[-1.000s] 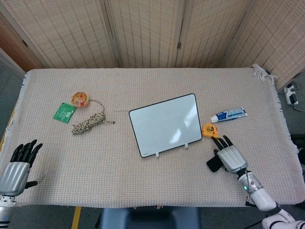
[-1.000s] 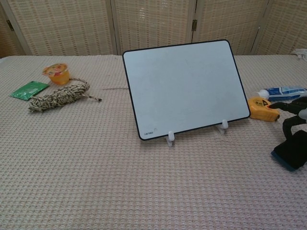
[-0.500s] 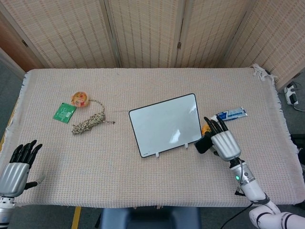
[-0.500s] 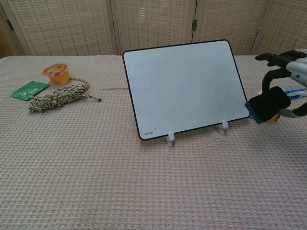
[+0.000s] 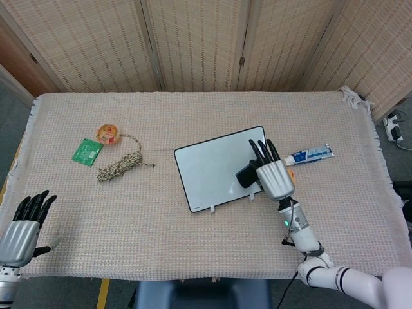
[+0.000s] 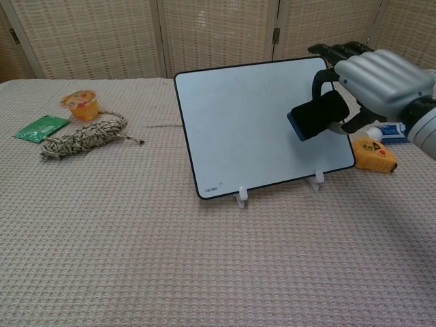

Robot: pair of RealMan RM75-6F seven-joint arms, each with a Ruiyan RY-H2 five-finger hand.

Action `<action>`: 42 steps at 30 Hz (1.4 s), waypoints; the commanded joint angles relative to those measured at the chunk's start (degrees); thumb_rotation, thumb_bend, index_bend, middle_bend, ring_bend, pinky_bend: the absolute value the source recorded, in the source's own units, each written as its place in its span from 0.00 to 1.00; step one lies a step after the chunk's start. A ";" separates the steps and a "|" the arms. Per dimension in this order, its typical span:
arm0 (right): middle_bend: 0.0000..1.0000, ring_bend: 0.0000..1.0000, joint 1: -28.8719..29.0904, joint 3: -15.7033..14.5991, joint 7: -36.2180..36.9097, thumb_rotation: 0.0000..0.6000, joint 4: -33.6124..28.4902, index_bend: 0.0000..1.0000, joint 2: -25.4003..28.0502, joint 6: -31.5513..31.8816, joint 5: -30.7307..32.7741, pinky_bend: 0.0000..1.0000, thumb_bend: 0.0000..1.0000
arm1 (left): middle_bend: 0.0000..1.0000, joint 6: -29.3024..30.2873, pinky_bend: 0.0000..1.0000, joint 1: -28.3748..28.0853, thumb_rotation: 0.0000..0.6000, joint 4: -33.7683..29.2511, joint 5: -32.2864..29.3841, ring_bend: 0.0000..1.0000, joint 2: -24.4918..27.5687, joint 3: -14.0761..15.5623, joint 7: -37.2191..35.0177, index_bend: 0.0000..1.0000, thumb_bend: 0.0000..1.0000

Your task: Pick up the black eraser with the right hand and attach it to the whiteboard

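Note:
The whiteboard [image 5: 212, 168] [image 6: 252, 126] leans back on two small white feet at mid-table. My right hand [image 5: 273, 174] [image 6: 371, 85] hovers in front of its right part and grips the black eraser [image 5: 247, 176] [image 6: 315, 114], which has a blue underside. The eraser sits close to the board's face; whether it touches cannot be told. My left hand [image 5: 24, 227] rests open at the table's near left corner, holding nothing, and appears in the head view only.
An orange tape measure [image 6: 372, 154] and a toothpaste tube [image 5: 311, 154] lie right of the board. At the left lie a coil of rope [image 5: 121, 163], a green packet [image 5: 87, 151] and an orange jelly cup [image 5: 109, 133].
My right hand lifted the eraser off the cloth at the right and carried it up and left, past the tape measure, to the front of the whiteboard. The left hand stayed still.

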 commanded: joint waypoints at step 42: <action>0.00 0.00 -23.42 -16.86 4.69 1.00 -30.35 0.00 29.73 12.38 4.74 0.00 0.30 | 0.00 3.05 0.00 1.49 1.00 -0.86 2.74 0.00 -1.00 0.80 4.29 0.00 0.22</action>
